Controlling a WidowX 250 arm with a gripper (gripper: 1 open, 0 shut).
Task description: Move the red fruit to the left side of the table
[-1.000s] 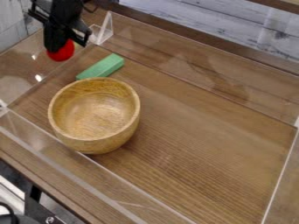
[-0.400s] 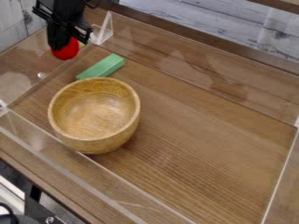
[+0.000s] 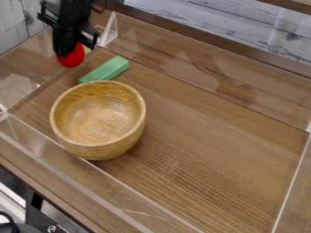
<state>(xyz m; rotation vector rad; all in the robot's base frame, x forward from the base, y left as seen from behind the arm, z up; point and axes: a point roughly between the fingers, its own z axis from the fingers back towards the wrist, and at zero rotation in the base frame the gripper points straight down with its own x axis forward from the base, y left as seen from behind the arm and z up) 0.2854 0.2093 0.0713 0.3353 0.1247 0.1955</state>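
Landmark for all places: the wooden bowl (image 3: 98, 120), which stands nearest the camera of the items noted.

Beyond the bowl's far rim, slightly to the right of its middle as viewed, lies the green block (image 3: 105, 70). It is close to that rim; whether the two touch cannot be determined.

Farther beyond the bowl, toward the upper left of the view, is the red fruit (image 3: 72, 56). It sits directly below the end of the gripper (image 3: 71, 38). Its visible body is small, rounded and bright red; the upper part is obscured by the dark fingers. Whether its underside bears on the table (image 3: 201, 118) cannot be confirmed from this angle.

Handling, by judgement: the item appears to be a light toy, probably firm or only slightly yielding, with low risk of breakage. A smooth, tapering surface could let it slip or roll out if pinched near the tip. Recommended hold: across the widest part of the body, fingers on opposite sides, with moderate pressure. The leafy top is not recommended as the sole grip point.

End effector: fingers drawn together, with the fruit at their tips; the arrangement is consistent with a grip on it, though the contact faces are concealed.

Arm pose: the dark arm enters at the top edge of the view, beyond the bowl, and reaches downward to the fruit. The wrist is above the fingers, which point down toward the tabletop.
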